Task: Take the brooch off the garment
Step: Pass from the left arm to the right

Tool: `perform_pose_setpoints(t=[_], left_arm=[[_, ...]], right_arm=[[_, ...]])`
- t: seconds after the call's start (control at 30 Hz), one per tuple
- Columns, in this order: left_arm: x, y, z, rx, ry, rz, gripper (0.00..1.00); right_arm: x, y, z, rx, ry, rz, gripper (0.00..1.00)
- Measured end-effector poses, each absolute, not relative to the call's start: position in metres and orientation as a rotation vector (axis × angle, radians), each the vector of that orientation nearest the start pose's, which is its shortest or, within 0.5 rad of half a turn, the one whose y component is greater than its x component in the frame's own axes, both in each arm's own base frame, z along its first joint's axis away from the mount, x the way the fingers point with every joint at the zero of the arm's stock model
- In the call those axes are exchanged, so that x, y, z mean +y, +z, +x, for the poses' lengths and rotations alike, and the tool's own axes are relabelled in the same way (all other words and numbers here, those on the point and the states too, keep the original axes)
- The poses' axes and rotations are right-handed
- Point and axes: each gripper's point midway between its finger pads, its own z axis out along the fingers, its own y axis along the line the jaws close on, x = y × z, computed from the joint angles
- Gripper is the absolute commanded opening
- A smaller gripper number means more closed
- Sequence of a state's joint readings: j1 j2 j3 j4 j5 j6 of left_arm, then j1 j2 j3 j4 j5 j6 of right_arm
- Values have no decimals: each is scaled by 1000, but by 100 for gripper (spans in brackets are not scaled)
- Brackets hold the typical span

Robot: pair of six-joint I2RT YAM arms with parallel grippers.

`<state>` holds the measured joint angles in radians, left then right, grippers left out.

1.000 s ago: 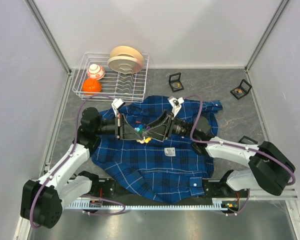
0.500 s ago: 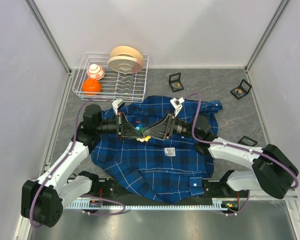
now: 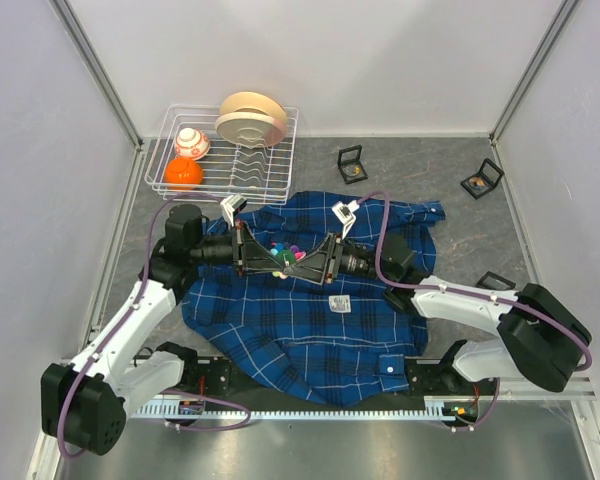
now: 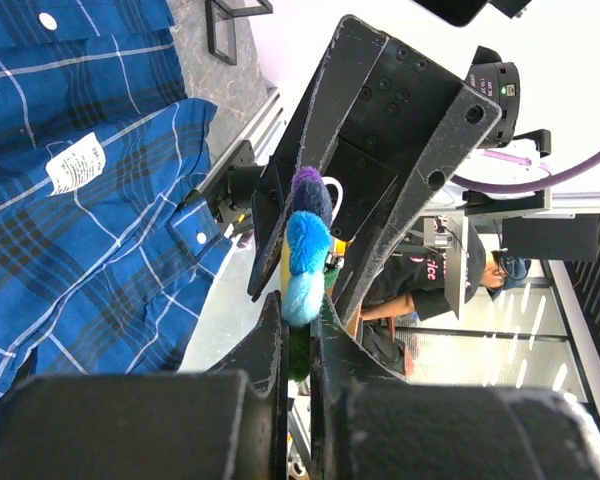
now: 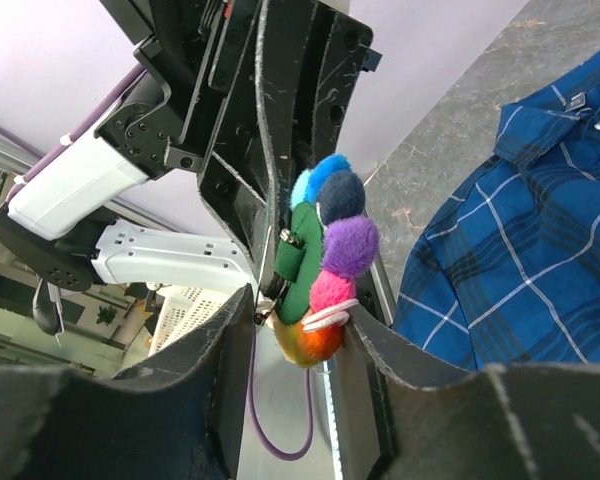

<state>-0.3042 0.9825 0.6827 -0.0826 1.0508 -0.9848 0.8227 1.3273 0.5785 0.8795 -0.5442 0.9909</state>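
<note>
The brooch (image 3: 286,254), a cluster of coloured pom-poms on a green backing, hangs in the air above the garment (image 3: 300,320), a dark-blue plaid shirt spread on the table. My left gripper (image 3: 278,262) is shut on the green backing (image 4: 298,345), and the blue and purple pom-poms (image 4: 305,245) stick out past its tips (image 4: 298,305). My right gripper (image 3: 300,262) faces it tip to tip. Its jaws stand either side of the brooch (image 5: 325,262): the orange pom-pom touches one finger (image 5: 365,345), and a gap shows at the other. No cloth clings to the brooch.
A white wire dish rack (image 3: 270,160) at the back left holds plates (image 3: 250,117), an orange ball (image 3: 183,172) and a white-and-orange bowl (image 3: 191,142). Three small black frames lie on the grey table: one behind the shirt (image 3: 351,163), two at the right (image 3: 481,180) (image 3: 495,281).
The right gripper has shifted slightly left and toward the front, with the brooch between the grippers. The right gripper's jaws have narrowed around the brooch. The left grip is unchanged.
</note>
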Motion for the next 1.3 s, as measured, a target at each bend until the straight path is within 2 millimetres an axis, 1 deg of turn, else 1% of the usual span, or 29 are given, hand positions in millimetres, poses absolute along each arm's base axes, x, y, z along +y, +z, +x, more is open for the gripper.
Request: perform_pose_setpoints(t=[0.23, 0.37, 0.53, 0.6, 0.7, 0.73, 0.77, 1.0, 1.03, 1.17, 1.3], left_arm=[[-231, 248, 174, 2206, -1775, 119, 2], [-229, 248, 174, 2183, -1757, 153, 2], [-228, 250, 172, 2150, -1735, 212, 2], [-228, 252, 171, 2134, -1719, 243, 2], [-227, 253, 170, 2115, -1695, 285, 2], [-226, 253, 169, 2112, -1685, 297, 2], [-226, 253, 169, 2112, -1676, 309, 2], [-223, 251, 166, 2120, -1631, 365, 2], [-222, 252, 166, 2117, -1628, 373, 2], [-222, 252, 167, 2122, -1616, 387, 2], [-221, 248, 167, 2146, -1621, 375, 2]], right_arm=[[367, 248, 175, 1726, 1819, -368, 36], [368, 248, 175, 1725, 1838, -354, 28], [368, 251, 174, 1725, 1862, -339, 22], [369, 252, 174, 1722, 1876, -338, 17], [370, 252, 172, 1726, 1903, -330, 15], [370, 251, 172, 1727, 1911, -331, 17], [371, 251, 171, 1728, 1921, -332, 21], [375, 249, 167, 1735, 1965, -372, 23], [375, 250, 166, 1733, 1965, -380, 24], [376, 250, 167, 1736, 1949, -411, 34], [377, 245, 167, 1745, 1919, -445, 38]])
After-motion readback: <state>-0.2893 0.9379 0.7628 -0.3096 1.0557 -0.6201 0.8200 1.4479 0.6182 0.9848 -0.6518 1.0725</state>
